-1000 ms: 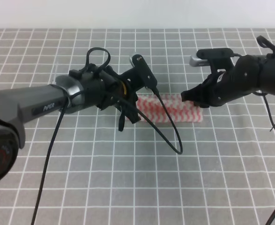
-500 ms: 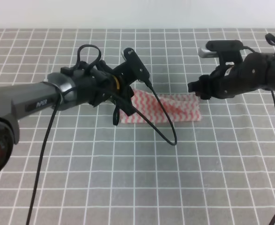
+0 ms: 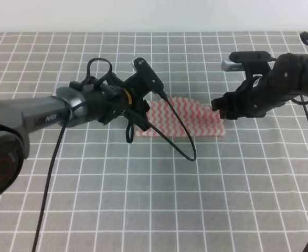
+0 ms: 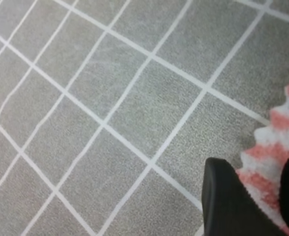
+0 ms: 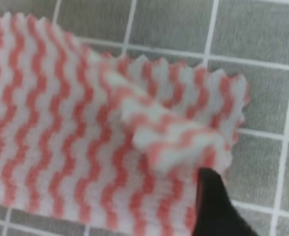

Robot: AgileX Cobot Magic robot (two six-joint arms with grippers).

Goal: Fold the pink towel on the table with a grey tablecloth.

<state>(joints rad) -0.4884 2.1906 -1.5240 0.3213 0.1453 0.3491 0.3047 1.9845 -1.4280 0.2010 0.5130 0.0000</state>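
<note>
Your thin pink-and-white zigzag-striped towel (image 3: 188, 119) lies folded into a strip on the grey tablecloth with its white grid (image 3: 195, 199), one corner bunched up. Your left gripper (image 4: 255, 196) has its black fingers parted astride the towel's pinked edge. Your right gripper (image 5: 250, 204) hangs beside the bunched corner, fingers apart, gripping nothing.

Even, bright, diffuse light; faint shadows, no glare. Wrist views soft, tool tips blurred.
</note>
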